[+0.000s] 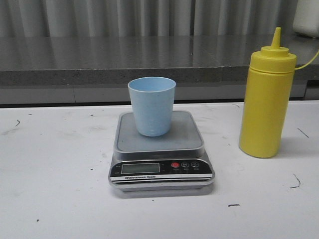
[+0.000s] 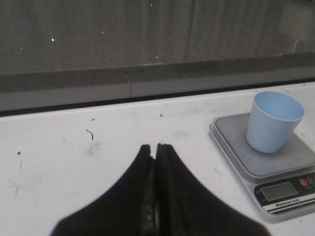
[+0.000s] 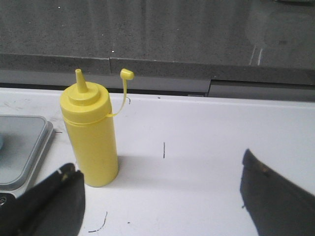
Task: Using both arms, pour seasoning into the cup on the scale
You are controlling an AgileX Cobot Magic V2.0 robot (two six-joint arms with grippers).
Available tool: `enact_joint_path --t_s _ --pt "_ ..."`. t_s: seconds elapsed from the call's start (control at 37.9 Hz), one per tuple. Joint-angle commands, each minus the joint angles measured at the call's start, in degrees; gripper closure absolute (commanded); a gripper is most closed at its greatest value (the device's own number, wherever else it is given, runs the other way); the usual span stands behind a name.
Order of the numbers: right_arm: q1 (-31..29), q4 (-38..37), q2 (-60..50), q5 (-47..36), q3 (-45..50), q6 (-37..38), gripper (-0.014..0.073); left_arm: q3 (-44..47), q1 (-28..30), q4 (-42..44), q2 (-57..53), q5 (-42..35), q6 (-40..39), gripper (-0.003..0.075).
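The pale blue cup (image 1: 152,105) stands upright on the grey platform of the silver scale (image 1: 192,134) at the table's middle. The yellow seasoning bottle (image 1: 266,102) stands upright to the right of the scale, its nozzle uncapped and the little cap dangling on a strap (image 3: 126,74). Neither arm shows in the front view. In the left wrist view my left gripper (image 2: 157,147) is shut on nothing, over bare table left of the scale (image 2: 236,147) and cup (image 2: 273,121). My right gripper (image 3: 160,169) is wide open, the bottle (image 3: 91,130) just beyond its left finger (image 3: 64,189).
A dark grey stone ledge (image 1: 109,62) runs along the back edge of the white table (image 1: 55,169). The tabletop carries small dark scuff marks. Curtains hang behind the ledge.
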Motion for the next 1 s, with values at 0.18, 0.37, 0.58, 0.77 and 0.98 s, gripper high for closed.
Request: enact_joint_path --t_s 0.18,0.37,0.58,0.77,0.98 --pt "-0.30 -0.62 0.82 -4.47 -1.94 -0.11 -0.0058 1.77 -0.04 -1.07 -13.26 -5.44 -0.71 0.0740" --pt "-0.30 -0.25 0.82 -7.47 -1.94 -0.11 -0.0058 1.80 -0.04 -1.07 -14.04 -5.44 -0.71 0.0740" --pt "-0.25 1.19 3.87 -13.80 -2.04 -0.11 -0.0058 1.80 -0.04 -1.07 -14.04 -5.44 -0.71 0.0740" --pt "-0.25 1.58 11.65 -17.49 -2.04 -0.11 -0.0058 1.80 -0.04 -1.07 -14.04 -5.44 -0.71 0.0740" --pt "-0.25 2.24 19.82 -24.59 -0.63 -0.11 -0.0058 1.80 -0.04 -1.07 -14.04 -5.44 -0.71 0.0740"
